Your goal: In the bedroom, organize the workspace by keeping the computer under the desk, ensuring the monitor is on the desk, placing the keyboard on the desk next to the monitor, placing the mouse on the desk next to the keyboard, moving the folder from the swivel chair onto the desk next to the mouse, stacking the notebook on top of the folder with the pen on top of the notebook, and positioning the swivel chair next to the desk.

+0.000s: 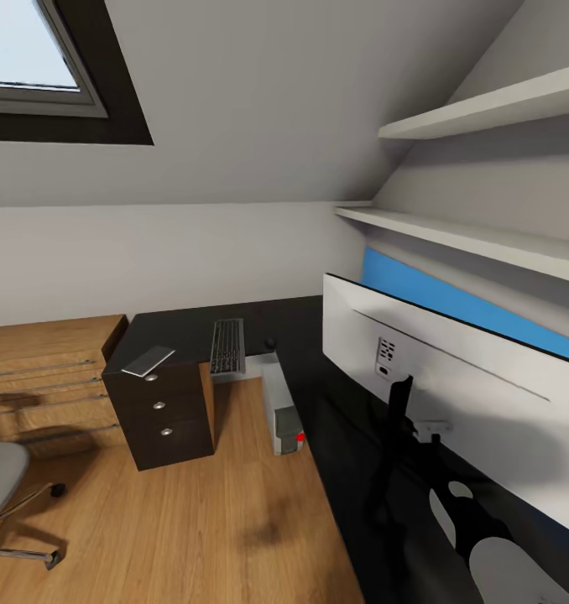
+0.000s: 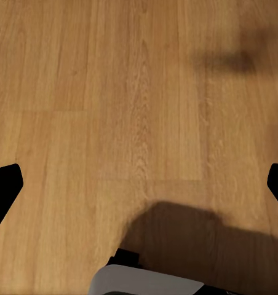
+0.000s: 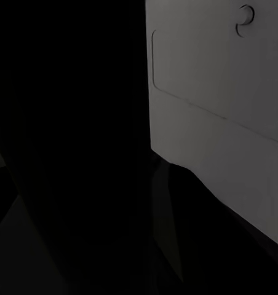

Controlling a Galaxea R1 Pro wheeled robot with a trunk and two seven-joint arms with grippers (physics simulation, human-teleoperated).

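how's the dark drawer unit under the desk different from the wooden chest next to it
The drawer unit is near black with three round silver knobs; the oak chest is light wood with long bar handles. The unit carries the desk top; the chest is wider. Both stand on the wood floor.

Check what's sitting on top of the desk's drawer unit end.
On the desk above the drawer unit: a flat grey rectangular item near the corner and the keyboard beside it. A small dark round object lies further along; too small to identify.
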